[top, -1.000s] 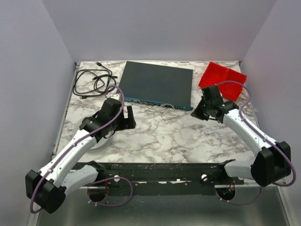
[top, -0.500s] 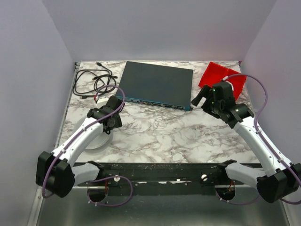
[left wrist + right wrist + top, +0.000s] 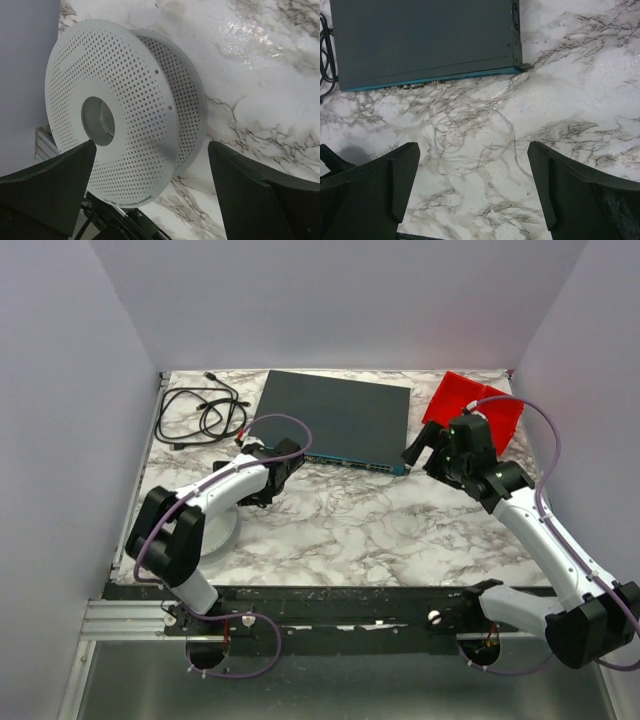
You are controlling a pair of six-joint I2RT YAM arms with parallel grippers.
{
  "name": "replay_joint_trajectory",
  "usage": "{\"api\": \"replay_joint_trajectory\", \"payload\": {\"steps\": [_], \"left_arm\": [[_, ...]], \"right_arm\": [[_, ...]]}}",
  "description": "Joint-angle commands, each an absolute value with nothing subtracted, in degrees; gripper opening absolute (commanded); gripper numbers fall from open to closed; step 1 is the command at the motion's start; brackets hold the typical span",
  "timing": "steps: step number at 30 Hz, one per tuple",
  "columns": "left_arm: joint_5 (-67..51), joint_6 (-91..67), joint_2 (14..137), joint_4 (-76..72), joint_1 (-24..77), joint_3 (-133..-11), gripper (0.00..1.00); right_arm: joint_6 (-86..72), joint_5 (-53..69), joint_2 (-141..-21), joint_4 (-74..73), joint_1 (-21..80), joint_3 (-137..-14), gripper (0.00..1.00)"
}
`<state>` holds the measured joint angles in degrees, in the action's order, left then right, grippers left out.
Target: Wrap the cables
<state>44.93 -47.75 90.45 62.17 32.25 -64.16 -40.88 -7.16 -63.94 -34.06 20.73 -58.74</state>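
The cables are a very thin white wire lying in loose loops on the marble in front of the grey box; from above the wire is barely visible. My right gripper hangs open above it with nothing between its fingers, near the box's right front corner. A white perforated spool lies flat at the table's near left, partly under my left arm. My left gripper is open and faces the spool from a distance, holding nothing.
A flat grey box with a teal front edge fills the back centre. A thicker black cord with plugs lies coiled at the back left. A red tray stands at the back right. A black rail runs along the near edge.
The right gripper has opened and risen toward the box's right corner, leaving the wire on the marble. The left arm has folded back, its wrist swinging right toward the box.
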Motion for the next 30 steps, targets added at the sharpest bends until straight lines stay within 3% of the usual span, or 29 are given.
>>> {"api": "replay_joint_trajectory", "payload": {"steps": [1, 5, 11, 20, 25, 30], "left_arm": [[49.79, -51.57, 96.15, 66.87, 32.46, -64.96, 0.98], [49.83, -53.24, 100.43, 69.50, 32.45, -66.92, 0.90], [48.15, -50.67, 103.62, 68.95, 31.63, -67.25, 0.64], [46.73, -48.14, 99.92, 65.48, 29.88, -63.01, 0.03], [45.31, -46.37, 92.58, 68.43, 31.38, -66.74, 0.00], [36.11, -43.05, 82.05, 72.64, 33.43, -79.69, 0.00]], "right_arm": [[-39.69, -5.67, -61.75, -32.02, 21.00, -56.99, 1.00], [-39.55, -5.74, -60.49, -31.73, 20.96, -55.71, 1.00], [-39.78, -5.16, -58.63, -31.82, 20.96, -54.61, 1.00], [-40.26, -5.36, -55.94, -32.26, 21.00, -52.34, 1.00], [-40.07, -6.33, -55.59, -32.68, 21.01, -52.89, 1.00], [-39.65, -7.09, -56.33, -32.81, 21.00, -53.74, 1.00]]}}
